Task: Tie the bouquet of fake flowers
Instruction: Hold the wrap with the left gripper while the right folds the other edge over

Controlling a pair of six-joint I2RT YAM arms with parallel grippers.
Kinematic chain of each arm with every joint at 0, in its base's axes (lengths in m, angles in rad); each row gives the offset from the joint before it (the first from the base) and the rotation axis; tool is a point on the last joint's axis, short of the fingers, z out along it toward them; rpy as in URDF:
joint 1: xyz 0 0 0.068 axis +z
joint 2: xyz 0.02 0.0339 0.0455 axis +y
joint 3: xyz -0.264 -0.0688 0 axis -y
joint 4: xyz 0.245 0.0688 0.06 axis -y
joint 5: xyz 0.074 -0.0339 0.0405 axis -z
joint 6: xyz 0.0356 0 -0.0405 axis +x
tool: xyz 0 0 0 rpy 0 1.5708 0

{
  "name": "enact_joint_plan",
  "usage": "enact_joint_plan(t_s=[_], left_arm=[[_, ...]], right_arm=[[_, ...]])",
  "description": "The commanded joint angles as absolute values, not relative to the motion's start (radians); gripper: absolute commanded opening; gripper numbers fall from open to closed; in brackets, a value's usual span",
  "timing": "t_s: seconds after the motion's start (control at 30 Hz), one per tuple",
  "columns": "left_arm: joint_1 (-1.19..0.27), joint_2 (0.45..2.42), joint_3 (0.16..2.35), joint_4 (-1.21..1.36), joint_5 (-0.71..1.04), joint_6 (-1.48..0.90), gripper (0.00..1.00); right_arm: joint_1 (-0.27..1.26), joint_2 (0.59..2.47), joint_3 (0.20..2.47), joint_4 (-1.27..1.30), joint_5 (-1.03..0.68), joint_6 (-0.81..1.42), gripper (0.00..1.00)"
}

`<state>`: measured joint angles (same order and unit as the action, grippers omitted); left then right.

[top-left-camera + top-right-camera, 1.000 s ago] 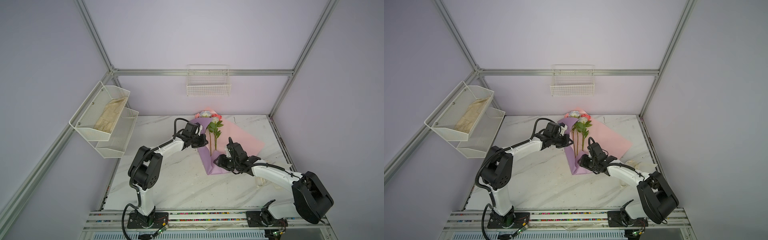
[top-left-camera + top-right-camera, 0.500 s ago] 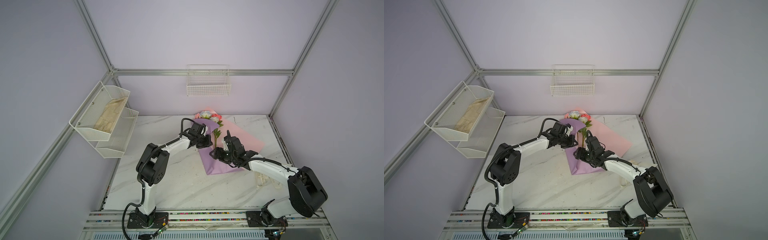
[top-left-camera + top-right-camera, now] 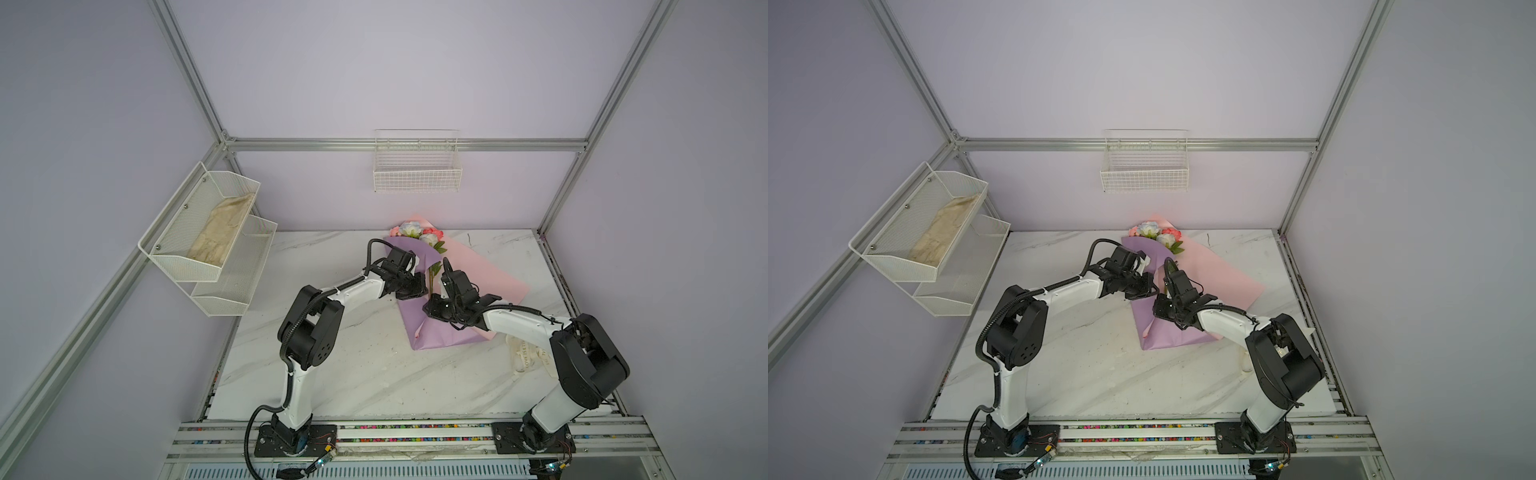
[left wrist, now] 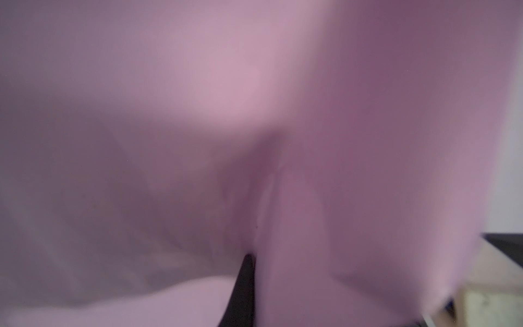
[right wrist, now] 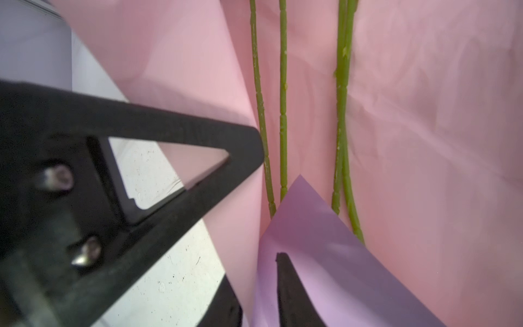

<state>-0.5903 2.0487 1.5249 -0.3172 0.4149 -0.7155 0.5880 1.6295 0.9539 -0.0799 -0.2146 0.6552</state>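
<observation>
The bouquet of fake flowers (image 3: 415,232) (image 3: 1154,232) lies at the back of the marble table, blooms toward the back wall. Its wrap paper (image 3: 440,332) (image 3: 1167,336) is lilac outside and pink inside. My left gripper (image 3: 415,291) (image 3: 1144,291) (image 4: 260,260) is shut on the paper's left flap, which fills the left wrist view. My right gripper (image 3: 430,309) (image 3: 1158,309) (image 5: 254,271) is closing on a lilac fold just below it. The two grippers nearly touch. Thin green stems (image 5: 283,113) lie on the pink inside. The left gripper's finger (image 5: 169,136) shows in the right wrist view.
A cream ribbon with printed letters (image 3: 525,353) lies on the table under my right arm. A white wire basket (image 3: 417,174) hangs on the back wall. A two-tier mesh shelf (image 3: 232,274) on the left wall holds a cream cloth (image 3: 220,232).
My left gripper has carried the lilac flap rightward over the stems. My right gripper has moved up toward the left one and is closing on the paper's fold.
</observation>
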Motion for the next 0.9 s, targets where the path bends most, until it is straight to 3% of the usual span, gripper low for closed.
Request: enact_joint_plan(t_s=[0.0,0.17,0.27,0.47,0.7,0.87], left_arm=[[-0.597,2.044,1.624,-0.317,0.421,-0.729,0.07],[-0.597,2.033,1.643,-0.338,0.411,-0.715,0.15],[-0.597,2.005,1.645,-0.353,0.408,-0.7,0.32],[-0.586,1.88,1.54,-0.321,0.4,-0.677,0.51],[-0.529,1.742,1.326,-0.195,0.457,-0.688,0.56],[-0.453,1.751,1.199,-0.062,0.581,-0.761,0.5]], right_arm=[[0.59,1.629,0.952,-0.073,-0.201,0.646,0.19],[0.588,1.629,0.937,-0.071,-0.208,0.641,0.11],[0.575,1.63,0.93,-0.068,-0.224,0.628,0.09],[0.513,1.625,0.89,-0.022,-0.315,0.609,0.05],[0.477,1.654,0.866,0.0,-0.368,0.607,0.05],[0.471,1.654,0.839,0.011,-0.392,0.62,0.05]])
